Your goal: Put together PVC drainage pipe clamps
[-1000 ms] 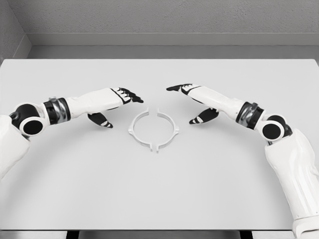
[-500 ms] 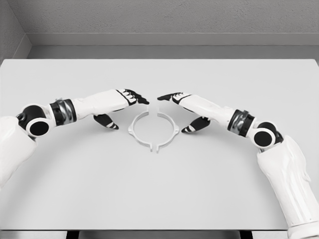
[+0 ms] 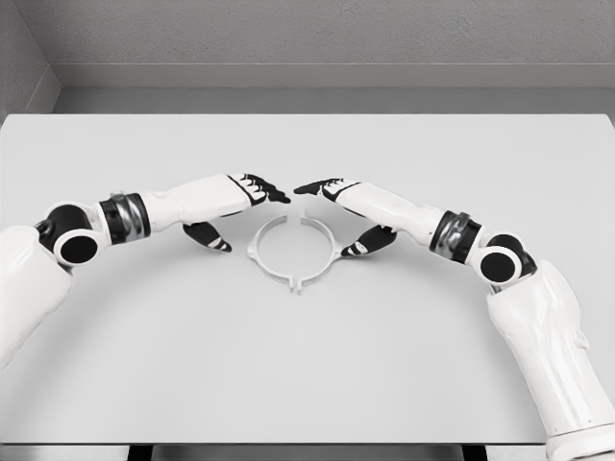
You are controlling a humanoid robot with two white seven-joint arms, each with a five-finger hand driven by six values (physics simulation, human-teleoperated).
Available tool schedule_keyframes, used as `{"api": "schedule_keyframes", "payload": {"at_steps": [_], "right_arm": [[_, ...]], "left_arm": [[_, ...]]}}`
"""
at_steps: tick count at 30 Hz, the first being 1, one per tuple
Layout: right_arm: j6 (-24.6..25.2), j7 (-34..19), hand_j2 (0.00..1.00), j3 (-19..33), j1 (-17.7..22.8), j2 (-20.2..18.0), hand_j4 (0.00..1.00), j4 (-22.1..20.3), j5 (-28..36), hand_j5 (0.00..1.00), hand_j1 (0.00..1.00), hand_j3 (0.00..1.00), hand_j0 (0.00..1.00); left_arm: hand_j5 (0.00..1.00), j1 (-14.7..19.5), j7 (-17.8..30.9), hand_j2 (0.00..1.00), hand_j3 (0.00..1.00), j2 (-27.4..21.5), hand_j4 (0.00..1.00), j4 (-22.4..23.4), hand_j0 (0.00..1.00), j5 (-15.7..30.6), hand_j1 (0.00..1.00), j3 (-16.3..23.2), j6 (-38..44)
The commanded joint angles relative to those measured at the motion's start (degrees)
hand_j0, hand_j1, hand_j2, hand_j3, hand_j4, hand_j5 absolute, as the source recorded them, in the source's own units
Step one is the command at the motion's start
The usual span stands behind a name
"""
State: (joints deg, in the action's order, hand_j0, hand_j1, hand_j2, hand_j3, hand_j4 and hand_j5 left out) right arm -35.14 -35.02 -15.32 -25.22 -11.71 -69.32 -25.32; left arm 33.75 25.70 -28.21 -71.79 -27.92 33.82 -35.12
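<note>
- Item: clamp ring (image 3: 296,252), white, two half-shells; you are seeing it lying flat on the counter (image 3: 307,365), near the middle and slightly toward the far side.
- The left half (image 3: 266,248) and the right half (image 3: 327,252) are facing each other to form a ring (a small gap is showing at the far joint; the near joint looks closed, with a small tab pointing toward you).
- Item: left hand (image 3: 240,204), reaching in from the left; its fingers (image 3: 269,190) are stretching out toward the centre, spread and gripping nothing, with the thumb hanging lower, just left of the left half.
- You are not seeing clear contact between this hand and the ring.
- Item: right hand (image 3: 346,206), reaching in from the right, mirroring the other; its fingers (image 3: 312,186) are extending toward the centre, apart and holding nothing, while the thumb is sitting right beside the right half (touching or just clear, you cannot tell).
- The two sets of fingertips are pointing at each other above the far edge of the ring, near but apart.
- Item: counter, pale grey, carrying only the ring between the two arms.
</note>
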Motion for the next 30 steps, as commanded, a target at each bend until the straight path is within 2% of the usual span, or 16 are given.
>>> {"api": "schedule_keyframes", "payload": {"at_steps": [1,8,30], "right_arm": [[0.14,0.02,1.0,0.03,0.0,0.02,1.0,-0.02,0.45,1.0,1.0,1.0,1.0],[0.14,0.02,1.0,0.03,-0.18,1.6,1.0,-0.02,0.45,1.0,1.0,1.0,1.0],[0.14,0.02,1.0,0.38,-0.44,1.52,1.0,-0.02,0.36,1.0,1.0,1.0,1.0]], "left_arm": [[1.0,0.0,-0.03,1.0,1.0,0.0,1.0,-0.02,1.0,0.41,1.0,-0.07,0.12],[1.0,0.0,-0.03,1.0,1.0,0.0,1.0,-0.02,1.0,0.41,1.0,-0.07,0.12],[1.0,0.09,-0.03,1.0,1.0,-0.35,1.0,-0.37,1.0,0.58,1.0,-0.07,0.12]]}}
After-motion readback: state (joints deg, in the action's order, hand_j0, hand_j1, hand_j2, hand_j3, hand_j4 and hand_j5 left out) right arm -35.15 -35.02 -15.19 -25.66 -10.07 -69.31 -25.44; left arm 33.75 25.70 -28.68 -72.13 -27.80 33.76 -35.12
